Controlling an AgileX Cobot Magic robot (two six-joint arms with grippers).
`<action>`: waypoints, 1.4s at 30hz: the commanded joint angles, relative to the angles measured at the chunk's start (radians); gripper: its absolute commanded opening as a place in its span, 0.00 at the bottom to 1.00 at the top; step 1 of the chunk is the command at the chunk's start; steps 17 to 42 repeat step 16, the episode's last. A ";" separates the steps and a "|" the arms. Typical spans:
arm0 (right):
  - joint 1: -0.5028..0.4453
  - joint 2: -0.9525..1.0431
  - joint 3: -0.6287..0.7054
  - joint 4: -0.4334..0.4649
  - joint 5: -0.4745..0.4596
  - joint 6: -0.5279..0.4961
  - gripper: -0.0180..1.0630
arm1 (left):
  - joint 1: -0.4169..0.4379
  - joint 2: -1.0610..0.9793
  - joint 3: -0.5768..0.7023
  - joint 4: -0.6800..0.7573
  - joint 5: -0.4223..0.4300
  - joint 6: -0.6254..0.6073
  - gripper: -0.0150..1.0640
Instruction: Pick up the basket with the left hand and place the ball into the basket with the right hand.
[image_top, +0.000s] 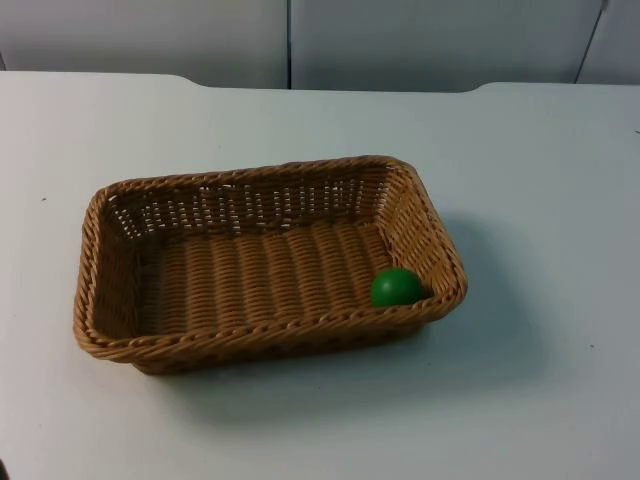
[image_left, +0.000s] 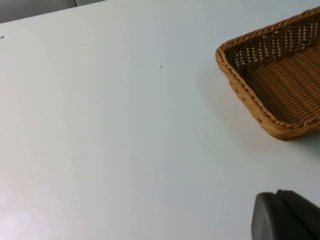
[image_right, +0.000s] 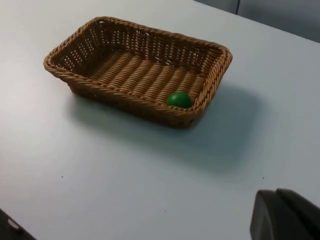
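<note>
Taking the basket (image_top: 130, 215) as my landmark and starting out to its left: my left gripper (image_left: 287, 217) waits over bare white table (image_top: 560, 180), well apart from the basket's left end, and from my left wrist I see that rounded wicker corner with its open-weave wall and ribbed floor. One black fingertip of that gripper is all I can see of it, so I cannot tell how far my left fingers are spread; nothing is visible against that tip. The basket itself sits flat on the table, a tan rectangular tray with a braided rim, turned a little askew so its left end swings nearer the table's front edge. Moving right along its floor, the green ball (image_top: 396, 287) lies inside, tucked into the near right corner and touching the wall there. From my right wrist the ball (image_right: 179, 99) shows in that same corner, just under the rim. Further right still, beyond the basket's shadow, my right gripper (image_right: 285, 215) waits off the basket's right end, well apart from it, above the table. Again a single dark fingertip is what I have, so I cannot tell its spread either.
</note>
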 joint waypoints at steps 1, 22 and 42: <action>-0.002 -0.003 0.006 0.005 -0.009 0.005 0.01 | 0.000 -0.005 0.011 -0.001 -0.044 0.001 0.01; -0.385 -0.003 0.006 0.005 -0.009 0.005 0.01 | 0.000 -0.005 0.045 0.005 -0.119 -0.012 0.01; -0.385 -0.003 0.006 0.005 -0.009 0.005 0.01 | 0.000 -0.005 0.045 0.005 -0.119 -0.012 0.01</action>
